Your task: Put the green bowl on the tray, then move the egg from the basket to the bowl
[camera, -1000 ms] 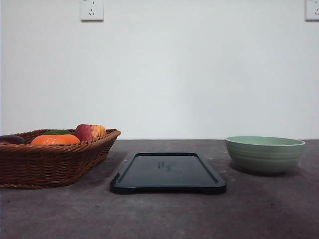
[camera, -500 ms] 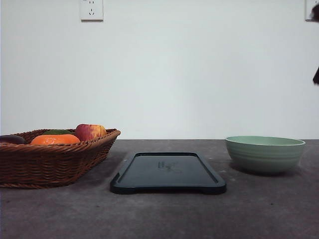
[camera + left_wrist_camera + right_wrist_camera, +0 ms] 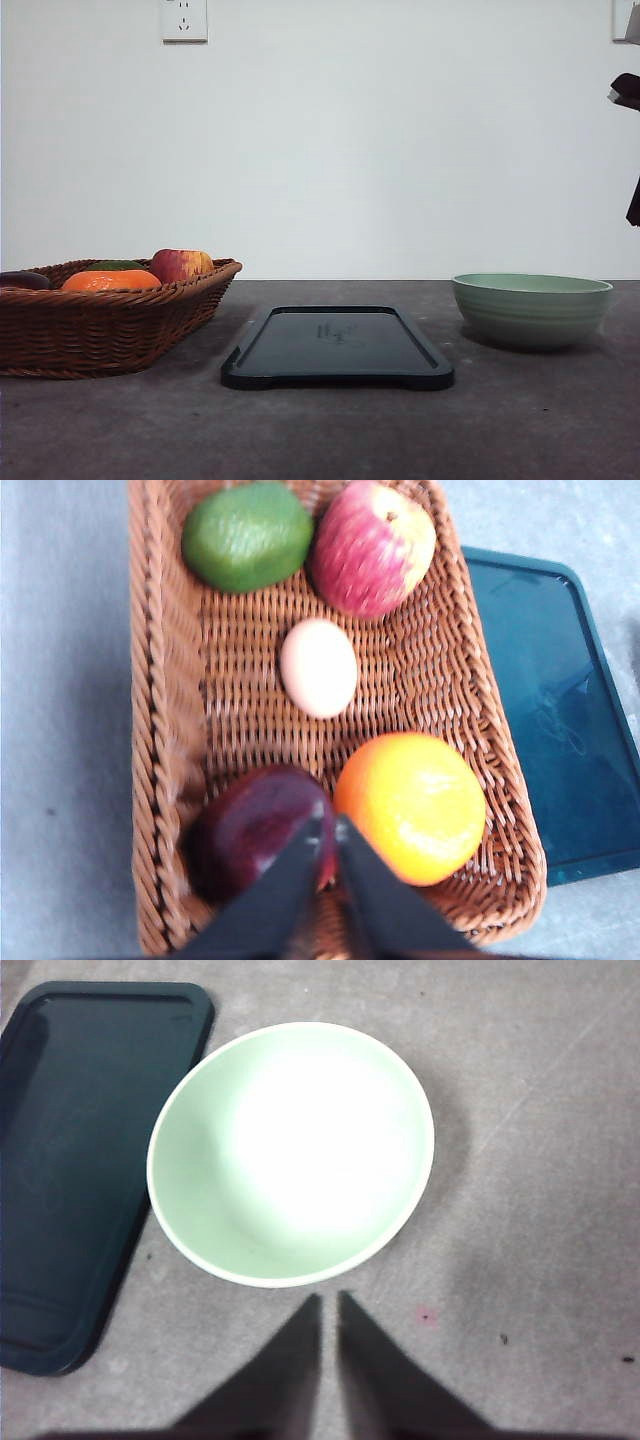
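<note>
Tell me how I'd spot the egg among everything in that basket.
Start at the brown wicker basket to the left of the dark tray. Fruit sits toward its ends, and the egg lies alone on the woven floor in the middle. It is the smallest thing there, a plain pale cream oval, unlike the green fruit, red apple, orange and dark purple fruit.

Shallow brown woven wicker basket [image 3: 170,730]: rough ribbed weave, braided rim, slight sheen. Pale sage-green round ceramic bowl [image 3: 531,310]: smooth glaze, faint ribs outside, inside glaring white under light. Flat dark blackish-teal rectangular tray [image 3: 337,345]: smooth, plastic-looking, semi-gloss, faint reflections. Grey tabletop [image 3: 540,1210]: matt, mottled, stone-like, few specks. Pale egg [image 3: 318,667]: matt, smooth. Orange fruit [image 3: 410,805]: glossy.
</note>
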Tool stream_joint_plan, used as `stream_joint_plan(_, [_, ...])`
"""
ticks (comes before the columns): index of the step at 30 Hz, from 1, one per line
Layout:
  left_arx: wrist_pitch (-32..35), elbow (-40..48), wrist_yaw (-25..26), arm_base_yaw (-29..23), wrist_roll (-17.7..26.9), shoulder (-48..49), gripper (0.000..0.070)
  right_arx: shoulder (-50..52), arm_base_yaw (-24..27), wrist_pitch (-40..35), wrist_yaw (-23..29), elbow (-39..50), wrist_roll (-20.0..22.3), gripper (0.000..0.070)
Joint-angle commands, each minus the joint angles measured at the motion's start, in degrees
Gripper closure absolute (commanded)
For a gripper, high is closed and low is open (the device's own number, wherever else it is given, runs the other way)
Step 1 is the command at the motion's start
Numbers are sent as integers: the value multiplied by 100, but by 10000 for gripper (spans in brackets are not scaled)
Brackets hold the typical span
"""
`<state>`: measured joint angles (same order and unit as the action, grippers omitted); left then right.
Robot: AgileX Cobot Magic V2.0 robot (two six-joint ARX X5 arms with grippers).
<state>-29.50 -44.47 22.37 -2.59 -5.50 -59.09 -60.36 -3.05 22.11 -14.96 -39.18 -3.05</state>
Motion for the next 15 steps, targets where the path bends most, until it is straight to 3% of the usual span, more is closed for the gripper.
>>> stream_joint_plan(1, [88,-111,24,4,98,-42,369,-42,-17,6,-7,-94,72,406])
stream_joint_plan(3, [81,-111,24,4,98,-42,359,-42,-19,46,-5,-99,61,377])
stream_joint_plan(8, [77,-111,24,4,94,-42,349,-77,-14,274,-3,-235,-102,379])
stream_joint_plan(15, [75,-111,24,4,52,-42,350,-723,58,1610,40,-1392,-192,379])
